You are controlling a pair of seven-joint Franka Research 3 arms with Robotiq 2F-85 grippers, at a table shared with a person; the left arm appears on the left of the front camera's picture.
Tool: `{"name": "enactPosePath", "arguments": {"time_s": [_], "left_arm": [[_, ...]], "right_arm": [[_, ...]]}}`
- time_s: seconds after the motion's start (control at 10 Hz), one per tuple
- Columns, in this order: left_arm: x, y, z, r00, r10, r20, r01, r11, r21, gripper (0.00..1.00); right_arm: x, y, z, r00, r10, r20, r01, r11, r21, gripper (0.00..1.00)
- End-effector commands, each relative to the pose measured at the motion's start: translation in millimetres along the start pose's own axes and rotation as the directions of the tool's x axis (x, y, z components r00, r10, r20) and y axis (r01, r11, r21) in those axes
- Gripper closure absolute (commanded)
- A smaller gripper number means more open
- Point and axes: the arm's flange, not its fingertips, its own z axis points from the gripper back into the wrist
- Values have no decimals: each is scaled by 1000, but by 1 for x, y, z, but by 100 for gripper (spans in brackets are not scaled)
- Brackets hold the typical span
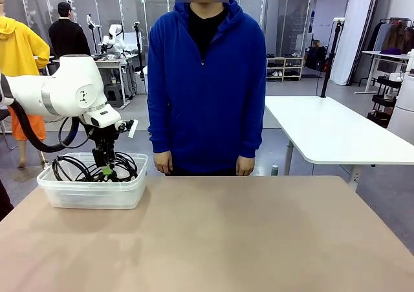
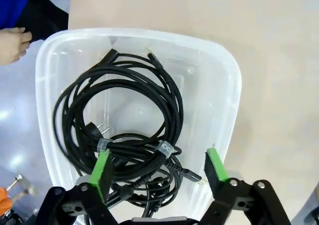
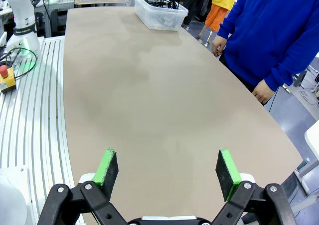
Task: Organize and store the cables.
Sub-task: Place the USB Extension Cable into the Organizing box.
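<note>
Hanging over a clear plastic bin (image 1: 90,191) at the left end of the desk (image 1: 220,240), the left gripper (image 1: 105,169) points straight down, its fingers (image 2: 102,167) spread wide with nothing between them. In the left wrist view one green pad sits over the cables (image 2: 119,130) and the other over the bin's edge on the desk side.

Cables: black cords in loose overlapping coils, all lying inside the bin. Two small grey bands wrap a bundle near the lower coils. A two-pin plug (image 2: 94,131) rests among the loops; a small connector end (image 2: 192,176) lies at the bundle's edge near the bin wall. Loops rise slightly above the rim in the front view.

Right gripper (image 3: 167,170): held above bare desk surface, well apart from the bin, fingers (image 3: 108,166) wide open, holding nothing. The right wrist view shows the bin at the far end of the desk with the cords inside.

Person in a blue hooded top (image 1: 206,78) stands at the far side of the desk, arms down, both hands at the desk's edge; one hand (image 2: 12,44) is near the bin's corner, not touching it.
</note>
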Motion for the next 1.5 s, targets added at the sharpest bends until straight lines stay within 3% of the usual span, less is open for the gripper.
{"name": "enactPosePath", "arguments": {"time_s": [0.0,0.3,0.4,1.4], "left_arm": [[-3,-5,7,1000,13,12,-13,1000,6,0],[-3,-6,10,998,48,41,-48,999,4,0],[2,-1,8,1000,-2,4,2,1000,12,0],[2,-1,8,1000,-2,4,2,1000,12,0]], "right_arm": [[3,-3,0,1000,-16,14,16,1000,-9,0],[3,-3,0,1000,-16,14,16,1000,-9,0],[3,-3,0,1000,-16,14,16,1000,-9,0],[3,-3,0,1000,-16,14,16,1000,-9,0]]}}
